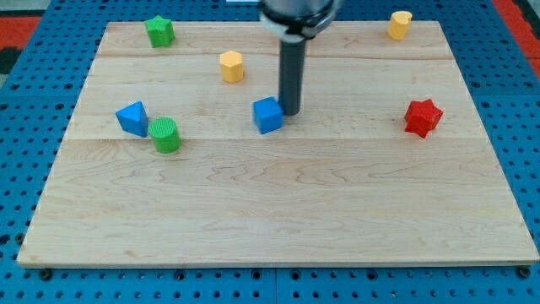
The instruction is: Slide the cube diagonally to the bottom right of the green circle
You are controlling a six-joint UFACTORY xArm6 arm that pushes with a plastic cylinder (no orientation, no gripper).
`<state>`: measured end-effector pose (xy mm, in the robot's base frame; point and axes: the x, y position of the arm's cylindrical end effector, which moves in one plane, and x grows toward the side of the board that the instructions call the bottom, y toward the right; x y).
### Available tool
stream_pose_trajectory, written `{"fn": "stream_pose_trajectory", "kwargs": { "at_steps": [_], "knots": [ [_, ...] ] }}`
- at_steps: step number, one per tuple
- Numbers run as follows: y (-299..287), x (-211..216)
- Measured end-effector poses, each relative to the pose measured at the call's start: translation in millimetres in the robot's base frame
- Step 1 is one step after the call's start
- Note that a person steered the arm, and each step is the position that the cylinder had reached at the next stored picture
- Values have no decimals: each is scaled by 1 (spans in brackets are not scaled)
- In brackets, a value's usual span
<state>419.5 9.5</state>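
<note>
The blue cube (pixel 267 115) sits near the middle of the wooden board (pixel 278 211). The green circle, a short green cylinder (pixel 165 134), stands to the view's left of the cube and slightly lower. My tip (pixel 290 111) rests at the cube's right side, touching or almost touching it. The dark rod rises straight up from there to the view's top.
A blue triangular block (pixel 132 117) lies just left of the green cylinder. A green star block (pixel 159 31) is at the top left, a yellow hexagon (pixel 231 66) above the cube, a yellow block (pixel 399 24) at the top right, a red star block (pixel 423 117) at the right.
</note>
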Motion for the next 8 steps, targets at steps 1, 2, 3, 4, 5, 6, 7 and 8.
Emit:
{"fn": "stream_pose_trajectory", "kwargs": {
  "at_steps": [1,2,3,4,5,6,7,8],
  "knots": [
    [-4,89],
    [33,51],
    [11,-3],
    [-27,-22],
    [-62,-33],
    [-83,-48],
    [-58,13],
    [16,62]
  ]
}}
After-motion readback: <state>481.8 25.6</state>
